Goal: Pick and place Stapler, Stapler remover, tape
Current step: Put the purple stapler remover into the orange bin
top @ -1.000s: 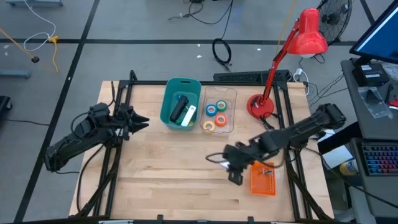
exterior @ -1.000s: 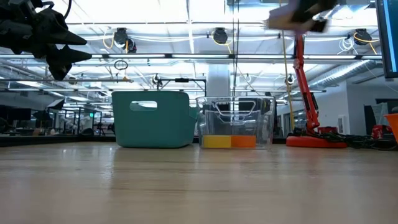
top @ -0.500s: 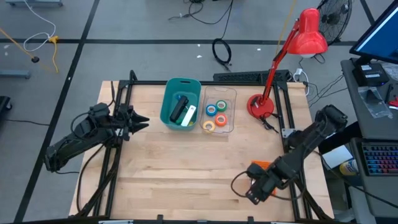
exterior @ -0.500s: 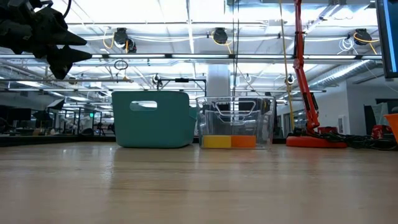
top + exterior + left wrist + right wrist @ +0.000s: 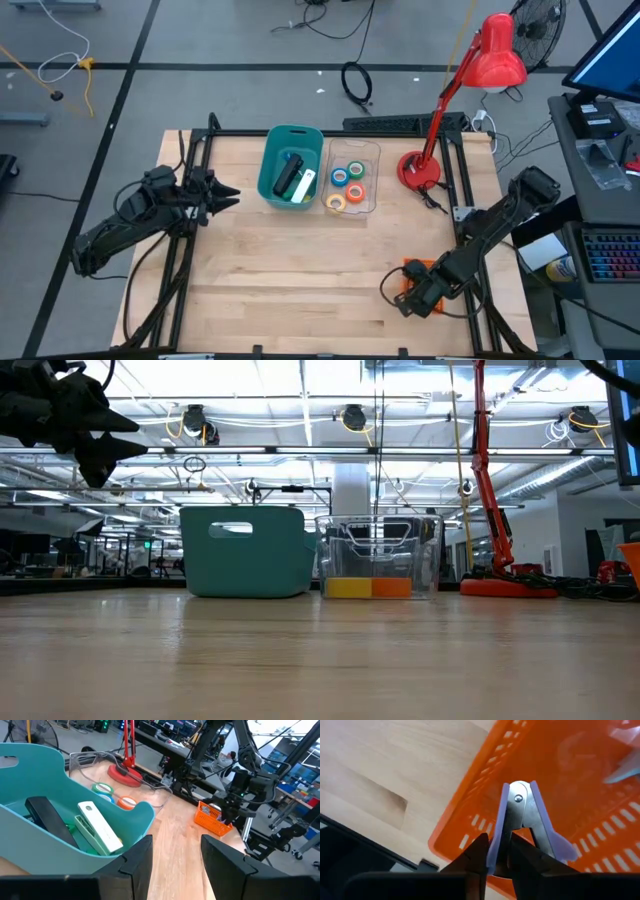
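Observation:
My right gripper (image 5: 418, 296) hangs over the orange basket (image 5: 411, 267) at the table's near right, shut on the purple-and-metal stapler remover (image 5: 522, 815). The black stapler (image 5: 287, 178) lies slanted in the teal bin (image 5: 272, 160) next to a white tool (image 5: 100, 827). Several tape rolls (image 5: 348, 181) lie in the clear container (image 5: 372, 152) beside the bin. My left gripper (image 5: 228, 197) waits level at the table's left, open with nothing between its fingers (image 5: 135, 862). My right gripper pinches the stapler remover between its two fingers (image 5: 476, 854), on one purple wing (image 5: 496, 840) at the wide end. The other wing (image 5: 555, 845) sticks out beside the finger. The fingers slant steeply down from above. The riveted end (image 5: 518, 797) points away from them, into the basket.
A red desk lamp (image 5: 420, 170) stands at the far right of the table. Black rails (image 5: 190, 250) run along the table's left and right sides. Bare wood lies between the bins and the near edge. Clear plastic (image 5: 625, 767) shows inside the basket.
My right gripper has swung from the table's middle toward the near right corner and sunk over the orange basket, rolling its wrist and tipping steeply down. The basket has stayed in place.

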Controlling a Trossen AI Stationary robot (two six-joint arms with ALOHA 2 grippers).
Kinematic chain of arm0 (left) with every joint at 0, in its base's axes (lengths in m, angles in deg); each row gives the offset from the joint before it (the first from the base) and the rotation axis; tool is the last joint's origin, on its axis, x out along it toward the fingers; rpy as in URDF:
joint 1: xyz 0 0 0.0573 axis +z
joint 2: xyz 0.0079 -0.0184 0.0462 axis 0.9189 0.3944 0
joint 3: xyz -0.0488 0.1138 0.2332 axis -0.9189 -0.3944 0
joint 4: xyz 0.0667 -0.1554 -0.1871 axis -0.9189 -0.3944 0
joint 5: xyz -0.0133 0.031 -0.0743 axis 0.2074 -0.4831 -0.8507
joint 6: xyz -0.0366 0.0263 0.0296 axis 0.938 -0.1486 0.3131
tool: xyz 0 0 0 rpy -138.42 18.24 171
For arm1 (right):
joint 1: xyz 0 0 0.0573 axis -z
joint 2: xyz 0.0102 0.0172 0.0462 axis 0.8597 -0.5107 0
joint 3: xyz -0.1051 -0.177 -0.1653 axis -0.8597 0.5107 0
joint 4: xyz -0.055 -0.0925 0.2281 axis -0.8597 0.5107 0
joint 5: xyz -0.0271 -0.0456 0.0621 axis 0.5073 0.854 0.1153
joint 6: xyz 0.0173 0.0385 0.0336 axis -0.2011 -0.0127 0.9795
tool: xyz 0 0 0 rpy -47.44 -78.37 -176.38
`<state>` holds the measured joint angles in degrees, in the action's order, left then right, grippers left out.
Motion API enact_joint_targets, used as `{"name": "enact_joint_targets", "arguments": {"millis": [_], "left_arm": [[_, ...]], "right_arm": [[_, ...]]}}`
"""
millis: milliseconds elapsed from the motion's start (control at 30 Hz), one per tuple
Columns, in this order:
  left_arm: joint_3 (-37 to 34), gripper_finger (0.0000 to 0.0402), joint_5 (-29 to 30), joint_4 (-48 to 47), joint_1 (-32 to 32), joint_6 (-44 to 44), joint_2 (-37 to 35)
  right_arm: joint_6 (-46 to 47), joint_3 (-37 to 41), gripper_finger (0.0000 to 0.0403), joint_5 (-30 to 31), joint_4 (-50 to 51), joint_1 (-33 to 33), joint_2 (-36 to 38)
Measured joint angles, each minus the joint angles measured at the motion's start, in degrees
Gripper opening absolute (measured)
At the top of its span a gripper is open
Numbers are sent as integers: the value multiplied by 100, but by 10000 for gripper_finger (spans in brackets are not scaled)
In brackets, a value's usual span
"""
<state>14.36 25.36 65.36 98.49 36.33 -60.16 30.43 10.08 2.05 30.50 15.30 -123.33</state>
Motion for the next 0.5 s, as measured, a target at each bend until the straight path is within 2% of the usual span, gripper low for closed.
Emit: {"name": "enact_joint_targets", "arguments": {"millis": [300,500], "left_arm": [[0,168,-4,-9,0,-25,-1],[0,168,-6,-20,0,-33,0]], "right_arm": [[159,62,70,36,35,0,24],[205,62,102,261,79,0,24]]}}
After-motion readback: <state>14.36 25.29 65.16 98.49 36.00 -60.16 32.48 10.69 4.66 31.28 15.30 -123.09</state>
